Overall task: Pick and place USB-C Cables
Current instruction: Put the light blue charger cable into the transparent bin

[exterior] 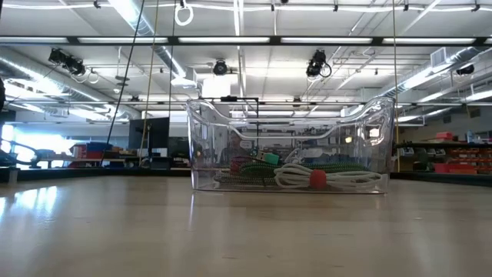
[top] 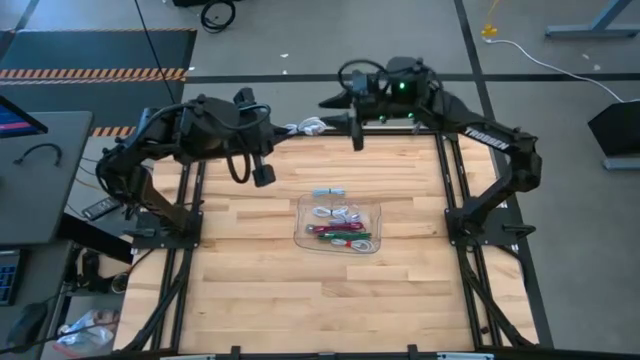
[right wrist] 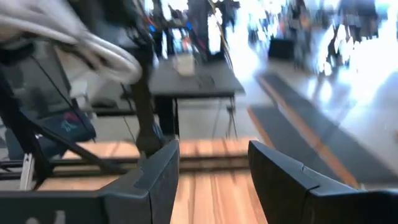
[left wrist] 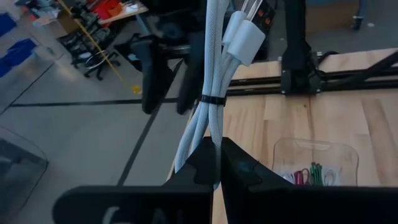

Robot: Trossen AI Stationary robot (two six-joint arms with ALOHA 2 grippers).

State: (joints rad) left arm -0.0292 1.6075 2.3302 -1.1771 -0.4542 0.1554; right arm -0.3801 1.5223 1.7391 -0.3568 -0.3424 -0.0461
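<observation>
A white USB-C cable bundle (left wrist: 208, 81) with a black tie sticks out past my left gripper (left wrist: 219, 144), which is shut on it high over the table's far edge (top: 288, 130). Close on its right, my right gripper (top: 355, 138) stands open (right wrist: 214, 155) with nothing between its fingers, and the white cable (right wrist: 74, 37) shows blurred ahead of it. A clear plastic tray (top: 372, 212) sits at mid-table with several coiled cables in it, red, green and white (exterior: 323, 178). One grey-blue cable (top: 328, 192) lies on the wood just beyond the tray's far wall. My left gripper pinches the white bundle's lower end (left wrist: 211, 134) between its two shut fingers. The bundle runs on along the fingers and past their tips, with its white plugs (left wrist: 245, 40) at the free end. It is lifted clear of the table.
Black frame rails (top: 190, 210) run along the table's left, right and far sides. A dark desk (top: 30, 170) stands off the left side. Bare wood (top: 330, 300) lies near of the tray. My right arm's dark fingers (left wrist: 155, 74) stand just behind the held cable.
</observation>
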